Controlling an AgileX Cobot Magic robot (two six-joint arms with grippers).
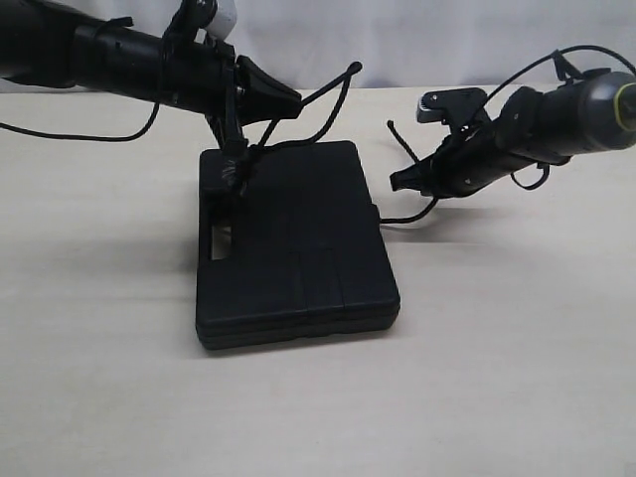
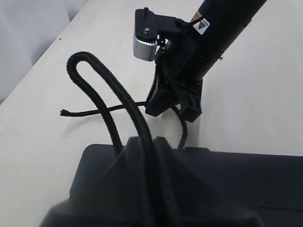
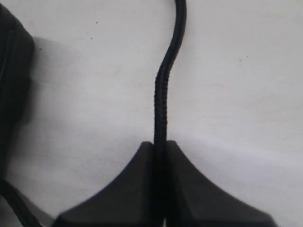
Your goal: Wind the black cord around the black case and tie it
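The black case (image 1: pixel 298 248) lies flat on the table, its handle slot toward the left. The black cord (image 1: pixel 328 94) rises from a knotted bunch (image 1: pixel 237 171) at the case's far left corner and loops up behind it. My left gripper (image 1: pixel 296 99) hovers above that corner, shut on the cord. In the left wrist view the cord loop (image 2: pixel 102 80) sticks out past the gripper (image 2: pixel 147 140), with the case (image 2: pixel 246 175) below. My right gripper (image 1: pixel 397 182) hangs just right of the case, shut on another stretch of cord (image 3: pixel 162 94); a frayed end (image 1: pixel 392 125) pokes up above it.
The pale table (image 1: pixel 517 378) stretches around the case on all sides. The right arm's wrist camera (image 2: pixel 144 35) and body (image 2: pixel 189 71) show in the left wrist view, close beyond the case. A thin robot cable (image 1: pixel 89 134) hangs under the left arm.
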